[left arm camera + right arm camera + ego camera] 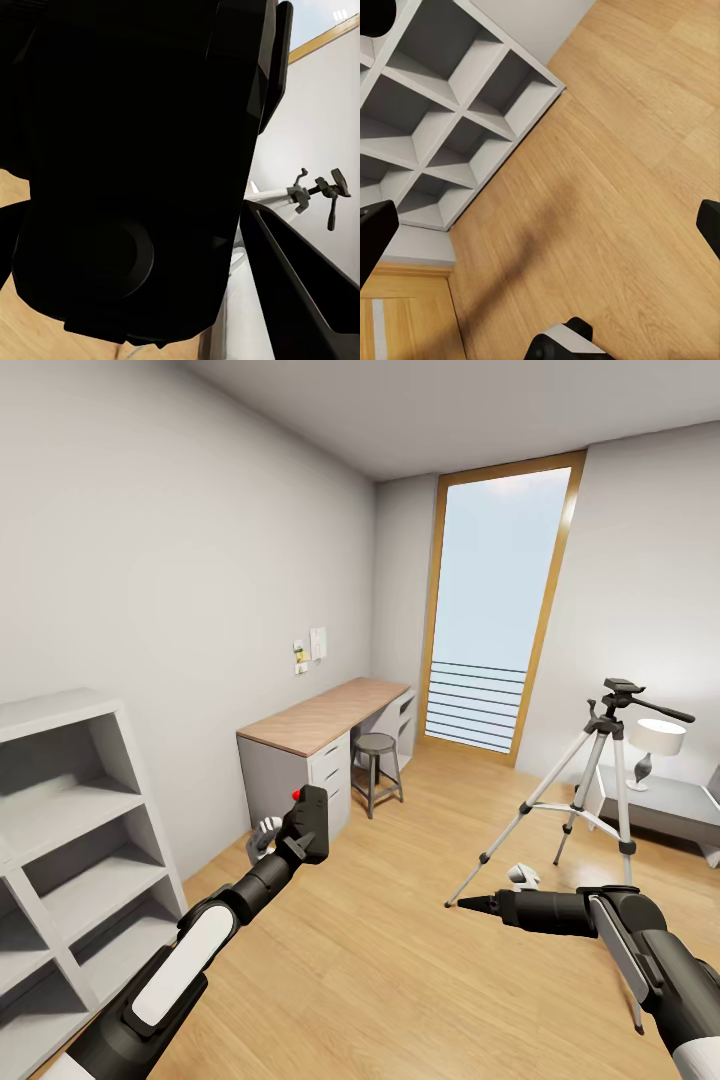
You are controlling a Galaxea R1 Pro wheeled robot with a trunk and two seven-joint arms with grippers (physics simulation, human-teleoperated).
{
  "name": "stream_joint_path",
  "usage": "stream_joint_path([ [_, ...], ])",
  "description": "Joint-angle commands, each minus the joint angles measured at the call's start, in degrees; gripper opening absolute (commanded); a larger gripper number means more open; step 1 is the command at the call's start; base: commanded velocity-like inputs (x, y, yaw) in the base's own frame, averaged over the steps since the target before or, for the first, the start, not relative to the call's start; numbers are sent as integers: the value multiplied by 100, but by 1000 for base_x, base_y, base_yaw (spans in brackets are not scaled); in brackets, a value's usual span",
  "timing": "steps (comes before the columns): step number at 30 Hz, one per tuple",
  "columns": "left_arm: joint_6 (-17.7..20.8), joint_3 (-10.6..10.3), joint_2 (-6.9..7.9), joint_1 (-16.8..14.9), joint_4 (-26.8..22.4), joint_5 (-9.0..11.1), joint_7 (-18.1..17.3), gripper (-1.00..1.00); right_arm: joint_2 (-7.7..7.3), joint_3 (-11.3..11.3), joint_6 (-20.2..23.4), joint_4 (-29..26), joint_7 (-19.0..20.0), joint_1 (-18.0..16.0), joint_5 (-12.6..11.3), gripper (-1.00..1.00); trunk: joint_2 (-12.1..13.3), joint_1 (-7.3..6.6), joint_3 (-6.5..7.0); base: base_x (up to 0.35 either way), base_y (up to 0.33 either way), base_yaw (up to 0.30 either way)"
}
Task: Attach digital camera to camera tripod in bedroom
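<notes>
My left gripper (pixel 293 842) is raised over the wood floor, left of centre, and is shut on the digital camera (pixel 306 817), a chunky black body with a red button on top. In the left wrist view the camera's dark body (pixel 127 187) stands right in front of the lens, with one black finger (pixel 300 281) beside it and the tripod's head (pixel 319 191) beyond. The camera tripod (pixel 600 780) stands to the right on silver legs, its black head and pan handle on top. My right gripper (pixel 472 905) hovers low near the tripod's front leg, open and holding nothing; its fingertips (pixel 375 236) are spread wide.
A white shelf unit (pixel 70 830) lines the left wall, and in the right wrist view the shelf unit (pixel 442 112) stands on the wood floor. Further back are a wood-topped desk (pixel 325 718), a round stool (pixel 377 760), a tall window (pixel 495 610) and a nightstand (pixel 665 800) with a lamp (pixel 658 742).
</notes>
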Motion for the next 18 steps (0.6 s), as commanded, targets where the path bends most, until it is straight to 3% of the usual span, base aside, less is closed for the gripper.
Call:
stream_joint_path([
  [1,3,-9,4,-3,-7,44,29,-100,0,-6,19,0,28,-2,15,100,-5,2,-3,0,0,0],
  [18,2,-9,6,-3,-8,51,29,-100,-1,-10,34,-109,51,-2,6,100,-5,2,-3,0,0,0],
])
